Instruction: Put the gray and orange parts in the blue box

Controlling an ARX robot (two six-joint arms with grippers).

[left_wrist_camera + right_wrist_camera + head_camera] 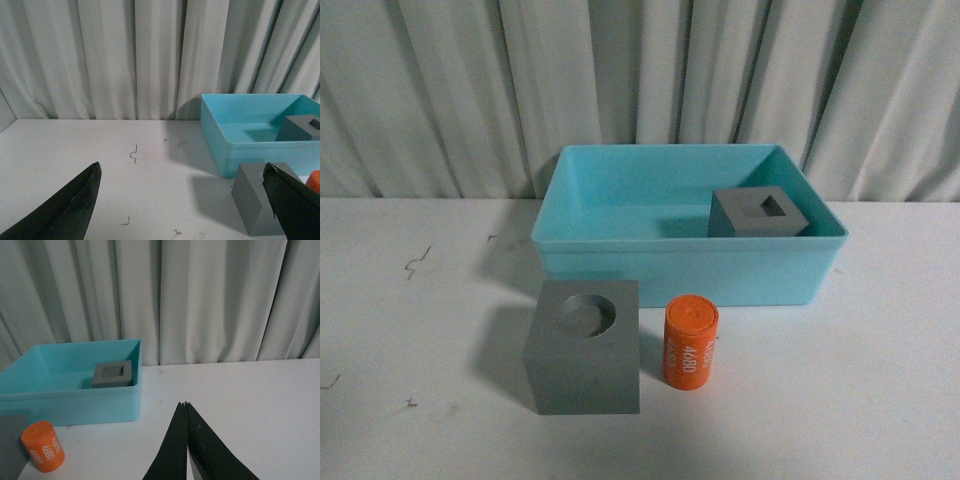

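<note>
- Pale pleated fabric curtain [640,80] hangs across the whole back of the scene.
- White flat table [420,330] carries everything and has a few small dark marks on its left part.
- Wide light blue rectangular plastic box [720,275] with low walls stands at the centre back of the table.
- Matte gray cube with a round recess [585,355] in its top sits on the table in front of the box, outside it.
- Smaller matte gray cube with a square recess [758,213] rests inside the box, in its right part.
- Orange cylinder marked 4680 [690,343] stands on the table just right of the round-recess cube, outside the box.
- Left gripper [182,200] has its dark fingers spread wide, holding nothing.
- Right gripper [185,407] has its fingers pressed together, empty, above bare table to the right of the box.
</note>
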